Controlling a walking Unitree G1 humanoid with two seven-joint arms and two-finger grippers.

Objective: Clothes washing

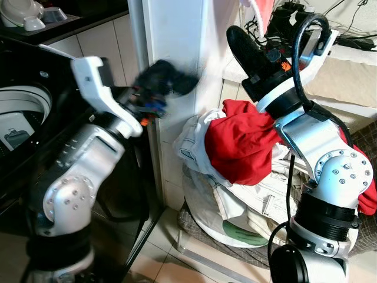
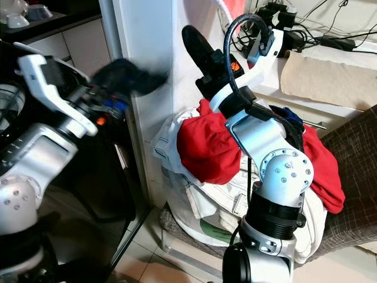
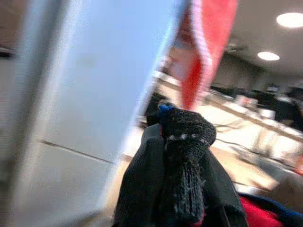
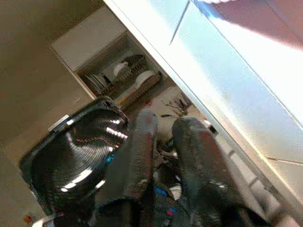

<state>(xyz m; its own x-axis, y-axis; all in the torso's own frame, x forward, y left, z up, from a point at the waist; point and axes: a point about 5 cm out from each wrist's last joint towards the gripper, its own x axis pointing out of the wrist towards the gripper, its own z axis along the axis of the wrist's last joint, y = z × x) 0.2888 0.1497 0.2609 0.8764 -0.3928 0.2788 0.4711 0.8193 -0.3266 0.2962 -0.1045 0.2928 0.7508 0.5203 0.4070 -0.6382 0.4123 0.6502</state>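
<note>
My left gripper point(image 1: 152, 94) is raised beside the white pillar point(image 1: 177, 29) and is shut on a dark knitted garment point(image 1: 164, 78), blurred by motion. The left wrist view has this black knit point(image 3: 184, 156) bunched between the fingers. My right gripper point(image 1: 235, 36) points upward above the laundry pile with its fingers close together and nothing in them. A red garment point(image 1: 241, 141) drapes against the right forearm, on top of white clothes point(image 1: 194, 138) heaped in a basket point(image 1: 197, 230). The black washing machine point(image 1: 17, 106) stands at the far left, with its drum showing.
Cables and a power strip point(image 1: 353, 41) lie on the counter behind the right arm. Bowls point(image 1: 26, 15) sit on a shelf above the machine. A brown cushion point(image 2: 353, 177) is at the right. Tiled floor point(image 1: 165, 271) lies between machine and basket.
</note>
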